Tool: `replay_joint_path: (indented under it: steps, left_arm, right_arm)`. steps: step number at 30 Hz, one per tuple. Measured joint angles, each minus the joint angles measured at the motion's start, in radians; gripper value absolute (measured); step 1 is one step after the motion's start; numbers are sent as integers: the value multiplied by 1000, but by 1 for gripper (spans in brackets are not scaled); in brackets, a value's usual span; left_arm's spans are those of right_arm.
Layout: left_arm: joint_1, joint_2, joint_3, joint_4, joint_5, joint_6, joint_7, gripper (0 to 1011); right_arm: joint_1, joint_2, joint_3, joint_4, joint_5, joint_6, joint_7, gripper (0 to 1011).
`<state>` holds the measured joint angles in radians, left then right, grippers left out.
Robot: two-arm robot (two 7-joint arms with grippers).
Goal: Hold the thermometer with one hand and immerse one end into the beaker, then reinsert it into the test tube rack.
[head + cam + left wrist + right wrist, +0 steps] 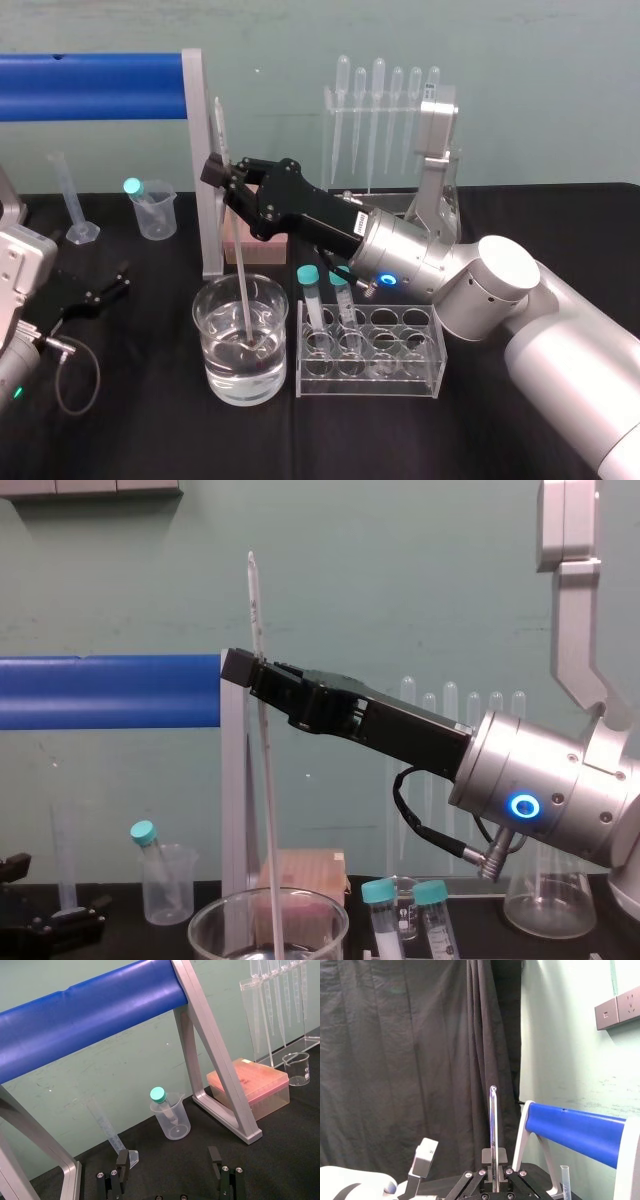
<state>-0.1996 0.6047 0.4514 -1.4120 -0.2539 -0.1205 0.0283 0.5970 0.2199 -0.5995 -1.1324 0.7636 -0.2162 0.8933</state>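
Beaker (206,345): roughly half full of clear water (240,370). Test tube rack (372,384), just beside it at 3 o'clock, holds two teal-capped tubes (312,300).

Thermometer (237,265): a long, thin, whitish rod. It stands near upright with its top leaning toward 11 o'clock and its lower end immersed in the beaker.

Right gripper (217,170): fingers pinch the rod's upper part.

Left gripper (102,288): rests at the beaker's 9 o'clock, fingers spread, holding nothing.
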Motion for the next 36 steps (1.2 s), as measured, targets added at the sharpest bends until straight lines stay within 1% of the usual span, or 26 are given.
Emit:
replay_joint_path:
  steps: [36]
  left_arm:
    - [0,0,0,0,0,0,0,1008]
  right_arm:
    - [0,0,0,0,0,0,0,56]
